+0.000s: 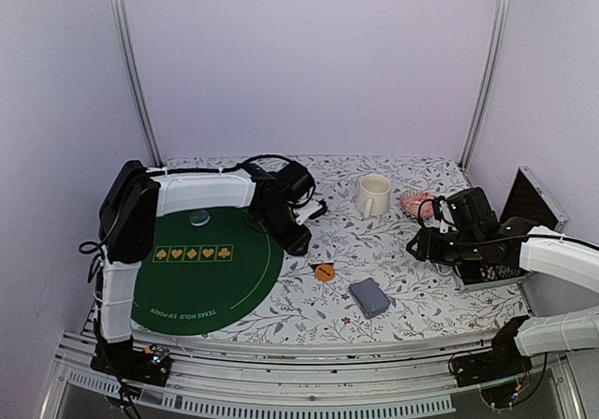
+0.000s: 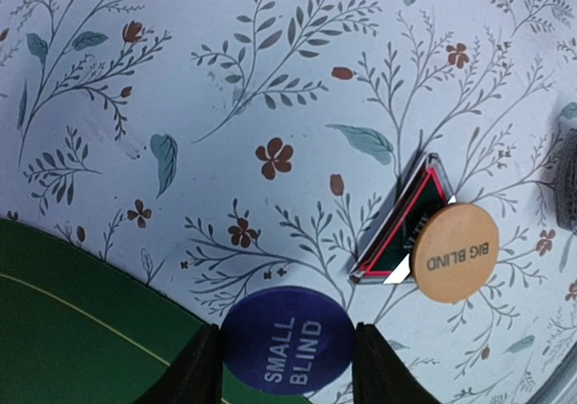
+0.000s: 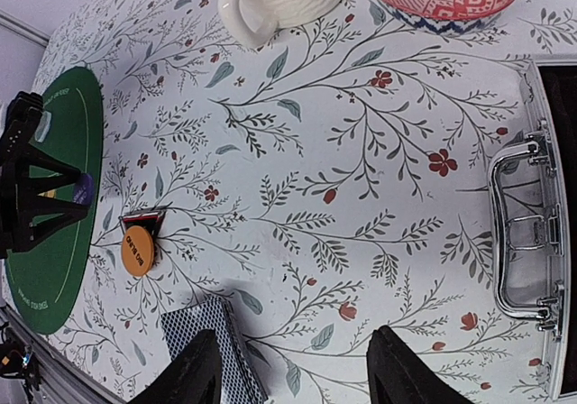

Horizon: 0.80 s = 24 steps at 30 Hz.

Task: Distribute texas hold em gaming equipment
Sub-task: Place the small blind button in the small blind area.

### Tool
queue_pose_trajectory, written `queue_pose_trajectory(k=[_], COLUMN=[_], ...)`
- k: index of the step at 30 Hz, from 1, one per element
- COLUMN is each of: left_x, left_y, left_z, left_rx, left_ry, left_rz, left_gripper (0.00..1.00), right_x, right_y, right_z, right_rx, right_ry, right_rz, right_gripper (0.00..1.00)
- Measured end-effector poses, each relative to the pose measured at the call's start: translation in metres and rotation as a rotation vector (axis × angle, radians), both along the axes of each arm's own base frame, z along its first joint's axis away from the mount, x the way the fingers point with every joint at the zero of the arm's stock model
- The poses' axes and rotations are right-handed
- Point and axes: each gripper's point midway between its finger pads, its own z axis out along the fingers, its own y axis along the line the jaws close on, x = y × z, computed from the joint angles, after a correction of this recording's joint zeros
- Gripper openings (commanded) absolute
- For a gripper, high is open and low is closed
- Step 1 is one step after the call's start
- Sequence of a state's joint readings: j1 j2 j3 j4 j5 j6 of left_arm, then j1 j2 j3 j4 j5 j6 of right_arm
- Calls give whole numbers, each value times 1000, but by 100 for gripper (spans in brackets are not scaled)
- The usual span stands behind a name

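green round poker mat [image 1: 201, 283] at table's 9 o'clock, clear disc [image 1: 198, 217] at its 12 o'clock rim. silver case [image 1: 538, 204] at 3 o'clock. cream mug [image 1: 372, 195] and red-patterned dish [image 1: 416, 202] at 1 o'clock.

right gripper [image 3: 293, 341]: fingers apart, nothing between. grey-blue card deck [image 3: 207, 345] just beside the 9 o'clock finger, outside the gap.

left gripper [image 2: 287, 332]: clamped on blue "small blind" button [image 2: 287, 343] at mat's 3 o'clock rim, one finger on each side.

orange "big blind" button [image 2: 454, 252] at 4 o'clock from it, apart, overlapping black-and-red triangular marker [image 2: 397, 233].
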State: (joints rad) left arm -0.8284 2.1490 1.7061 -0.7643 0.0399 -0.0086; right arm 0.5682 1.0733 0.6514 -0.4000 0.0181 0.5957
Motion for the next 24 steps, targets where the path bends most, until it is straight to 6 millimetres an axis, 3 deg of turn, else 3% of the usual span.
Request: queue_pose_trajectory(k=[5,14,24], left_x=[-2,-4,-2], left_y=[27,104,183], left_z=[-5,-25,-21], left_rx=[33,92,101], left_ry=[17,71,70], left_rz=[39,191,404], left_gripper=[43,43,43], right_x=[0,-1,3], right_y=[0,-1,2], right_z=[1,5,17], right_rx=[4,11,-4], right_ry=[-2,-10,-44], right_rz=[-3,-3,29], right_gripper=[57,58,58])
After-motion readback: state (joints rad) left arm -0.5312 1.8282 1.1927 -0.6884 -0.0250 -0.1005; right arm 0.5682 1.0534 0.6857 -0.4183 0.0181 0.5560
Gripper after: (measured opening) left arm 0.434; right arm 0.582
